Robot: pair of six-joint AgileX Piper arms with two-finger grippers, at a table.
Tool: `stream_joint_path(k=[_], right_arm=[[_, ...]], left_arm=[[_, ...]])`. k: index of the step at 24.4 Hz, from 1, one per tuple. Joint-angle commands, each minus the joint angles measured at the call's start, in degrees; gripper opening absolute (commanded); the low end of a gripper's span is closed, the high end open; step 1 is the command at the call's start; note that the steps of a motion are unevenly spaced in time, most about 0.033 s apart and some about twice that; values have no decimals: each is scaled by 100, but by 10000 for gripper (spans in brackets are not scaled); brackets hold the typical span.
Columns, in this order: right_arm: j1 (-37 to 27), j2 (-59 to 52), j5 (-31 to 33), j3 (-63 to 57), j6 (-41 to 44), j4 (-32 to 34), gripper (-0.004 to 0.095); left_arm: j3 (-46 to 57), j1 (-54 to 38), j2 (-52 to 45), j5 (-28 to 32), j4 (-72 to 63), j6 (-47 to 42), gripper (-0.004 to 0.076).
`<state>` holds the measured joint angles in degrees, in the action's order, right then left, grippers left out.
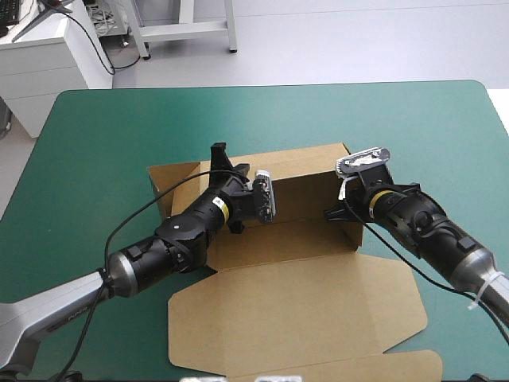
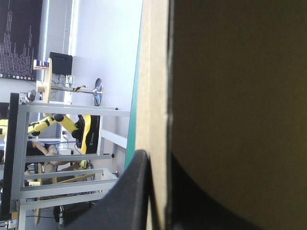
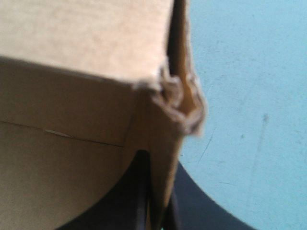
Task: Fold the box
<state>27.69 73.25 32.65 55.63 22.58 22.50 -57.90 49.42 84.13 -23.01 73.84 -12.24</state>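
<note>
Box [image 1: 296, 312], brown board, sits mid-surface on the teal-green cover [image 1: 95, 135]. Its far and right walls are raised, and the lid lies flat toward the near edge with its flaps spread. The left arm [image 1: 159, 255] lies across the box's left side, hiding part of the floor and the wall there. The right arm [image 1: 429, 231] comes in from outside the right wall. Left jaws pinch the far wall's top edge near its left end. In the left wrist view the board edge [image 2: 158, 96] runs up between the two black fingers [image 2: 132, 191], one on each side. Right jaws pinch the right wall, the board [image 3: 72, 48] sandwiched between the fingers [image 3: 132, 191], with a crumpled corner [image 3: 180, 103] just ahead of them.
</note>
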Motion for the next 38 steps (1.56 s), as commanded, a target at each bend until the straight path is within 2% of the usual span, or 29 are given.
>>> stream_joint_path(k=[1,2,3,4,6,9,11,12,13,14,15,16,21,27,32,35,38], right_arm=[[-88,-161,-340,337,510,1100,4],[-88,-161,-308,337,790,1345,4],[-88,-149,-287,337,881,1433,3],[-88,-131,-225,337,1077,1627,3],[-88,-108,-144,337,1368,1881,3],[-88,-73,-128,337,1658,2077,-5],[-88,-49,-115,337,1658,2066,-19],[-88,-50,-115,337,1658,2054,-19],[-88,-50,-100,337,1658,2054,-19],[-88,-50,-100,337,1658,2024,-19],[-88,-50,-91,337,1658,2001,-19],[-88,-50,-91,337,1658,1975,-19],[-88,-50,-91,337,1658,1962,-19],[-88,-50,-102,337,1658,1962,-19],[-88,-50,-29,337,1658,1949,-19],[-88,-50,-29,337,1647,1949,-19],[-88,-50,-15,337,1647,1949,-19]], left_arm=[[-52,289,-185,371,-294,-123,146],[-135,442,-226,318,-335,-395,293],[-179,501,-235,266,-321,-630,374],[-294,652,-305,106,-252,-1045,516],[-419,890,-419,-137,-252,-1186,608],[-507,1342,-634,-482,-223,-1186,605],[-558,1663,-741,-751,-223,-1150,579],[-558,1788,-787,-834,-223,-1042,533],[-567,1938,-855,-964,-267,-933,404],[-567,2028,-897,-1029,-296,-825,239],[-592,2100,-927,-1027,-296,-810,-15],[-647,2118,-952,-987,-315,-768,26],[-1198,2106,-952,-981,-1107,-346,18],[-2111,1852,-952,-1122,-3183,1425,18],[-2824,791,-952,-1827,-4882,2301,18],[-3142,19,-997,-2272,-5473,2334,18],[-3202,-765,-1178,-2366,-6012,2334,17]])
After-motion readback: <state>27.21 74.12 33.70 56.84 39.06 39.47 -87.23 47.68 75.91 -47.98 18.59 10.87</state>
